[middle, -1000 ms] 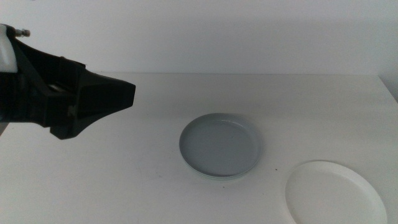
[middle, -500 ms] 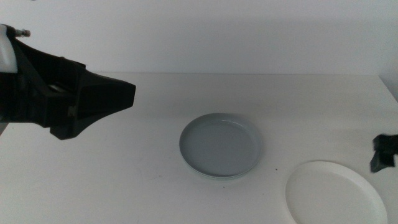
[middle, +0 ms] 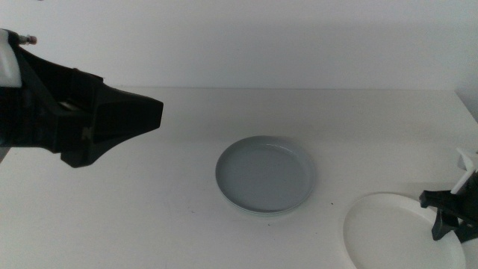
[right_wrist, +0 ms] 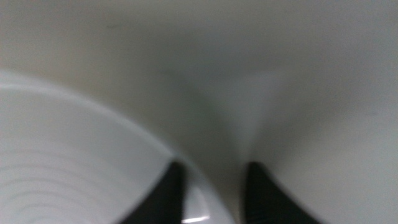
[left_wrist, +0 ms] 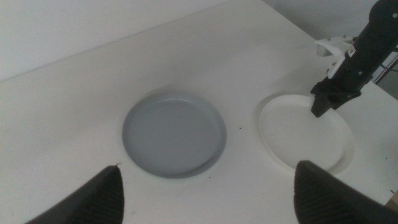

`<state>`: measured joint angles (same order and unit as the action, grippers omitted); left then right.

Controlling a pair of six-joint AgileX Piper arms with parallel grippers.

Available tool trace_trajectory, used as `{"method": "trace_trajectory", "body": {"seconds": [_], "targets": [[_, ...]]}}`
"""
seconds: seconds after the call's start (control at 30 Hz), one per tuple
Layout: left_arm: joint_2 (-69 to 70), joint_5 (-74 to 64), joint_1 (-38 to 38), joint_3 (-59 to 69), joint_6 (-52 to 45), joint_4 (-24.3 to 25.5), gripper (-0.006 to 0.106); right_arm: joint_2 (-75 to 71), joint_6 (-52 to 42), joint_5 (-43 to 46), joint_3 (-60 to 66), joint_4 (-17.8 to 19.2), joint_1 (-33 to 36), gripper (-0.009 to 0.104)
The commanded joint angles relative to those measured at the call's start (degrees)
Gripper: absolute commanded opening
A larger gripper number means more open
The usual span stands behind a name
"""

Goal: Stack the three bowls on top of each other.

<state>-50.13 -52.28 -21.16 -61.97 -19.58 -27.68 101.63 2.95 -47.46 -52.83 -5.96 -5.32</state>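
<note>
White table [middle: 187, 224], pale wall [middle: 261, 37] behind — nothing more.

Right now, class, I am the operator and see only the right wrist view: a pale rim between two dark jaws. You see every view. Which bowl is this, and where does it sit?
Observer: The white bowl, at the table's near right corner; the right gripper straddles its right-hand rim.
Operator: Where are the other bowls?
Observer: The pale grey bowl sits at the table's centre, apart from the white one, with what seems to be the mint green bowl's rim just beneath it.
Operator: And the other arm?
Observer: The left gripper hangs open above the table's left side, holding nothing.
</note>
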Motion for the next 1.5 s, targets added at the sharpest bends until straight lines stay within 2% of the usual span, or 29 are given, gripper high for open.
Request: {"method": "trace_trajectory", "body": {"seconds": [0.0,0.07,0.1,0.33,0.57,0.73,0.9,1.0,1.07,1.13,1.3,1.33,1.47], "targets": [[0.19,0.68,0.01,0.09,-0.02,-0.16,0.094,1.59,-0.46,0.59,-0.18,1.28,-0.43,0.016],[0.19,0.68,0.01,0.09,-0.02,-0.16,0.094,1.16,-0.86,-2.1,-1.49,1.39,-0.43,-0.001],[0.19,0.68,0.01,0.09,-0.02,-0.16,0.094,0.18,-0.86,-3.8,-2.68,1.26,-0.43,-0.003],[0.19,0.68,0.01,0.09,-0.02,-0.16,0.094,-6.71,3.0,-13.72,-17.58,-2.56,5.97,-0.003],[0.19,0.68,0.01,0.09,-0.03,-0.41,0.094,1.13,3.47,-14.14,-33.73,-10.35,17.35,-0.003],[0.19,0.68,0.01,0.09,-0.03,-0.18,0.094,10.78,6.45,-12.84,-40.32,-11.26,22.8,-0.003],[0.19,0.68,0.01,0.09,-0.03,-0.18,0.094,16.64,6.53,-11.9,-41.78,-13.96,23.95,-0.002],[0.19,0.68,0.01,0.09,0.11,-0.17,0.094,18.68,6.53,-11.38,-41.78,-14.05,24.28,-0.001],[0.19,0.68,0.01,0.09,0.11,-0.17,0.094,19.28,5.95,-11.26,-41.78,-13.9,24.27,0.005],[0.19,0.68,0.01,0.09,0.11,-0.17,0.094,19.28,4.56,-10.98,-41.78,-13.9,24.27,0.021],[0.19,0.68,0.01,0.09,-0.06,-0.17,0.094,16.61,0.69,-11.98,-42.19,-13.9,24.06,0.087],[0.19,0.68,0.01,0.09,-0.06,-0.17,0.094,14.97,-1.2,-12.86,-42.31,-13.9,23.83,0.092],[0.19,0.68,0.01,0.09,-0.06,-0.17,0.094,6.72,-4.49,-14.51,-41.8,-13.66,21.7,0.092]]}}
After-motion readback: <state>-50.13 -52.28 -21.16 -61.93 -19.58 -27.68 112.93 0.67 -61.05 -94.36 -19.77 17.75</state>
